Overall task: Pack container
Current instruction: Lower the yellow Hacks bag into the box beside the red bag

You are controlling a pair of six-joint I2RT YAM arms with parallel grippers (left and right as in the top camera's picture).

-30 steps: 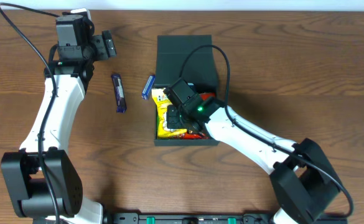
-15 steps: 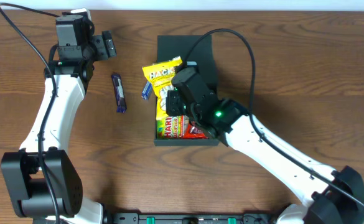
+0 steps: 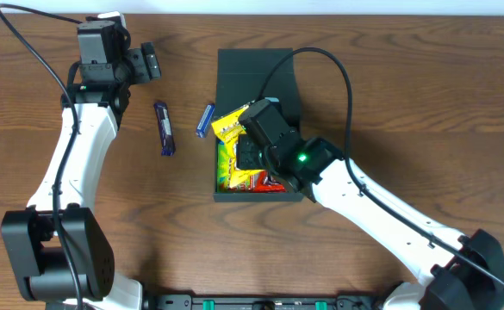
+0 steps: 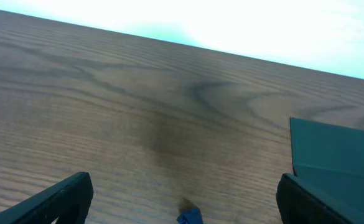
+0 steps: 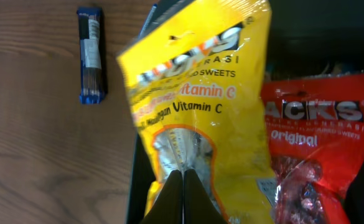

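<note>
The dark teal container (image 3: 257,196) stands open at the table's middle, its flap lid (image 3: 253,73) lying back. My right gripper (image 3: 250,153) is over its left half, shut on a yellow sweets packet (image 3: 232,129) whose top sticks up above the left wall. In the right wrist view the shut fingers (image 5: 183,182) pinch the yellow packet (image 5: 200,106). A red packet (image 5: 312,143) lies beside it in the container. My left gripper (image 3: 148,62) is open and empty at the far left.
A blue bar (image 3: 164,128) lies on the table left of the container, also in the right wrist view (image 5: 89,53). A second blue packet (image 3: 205,120) lies against the container's left wall. The first bar's tip (image 4: 190,217) shows between my left fingers.
My right gripper lifted the yellow packet up and back out of the container, then brought it down and forward again. The left arm has not moved.
</note>
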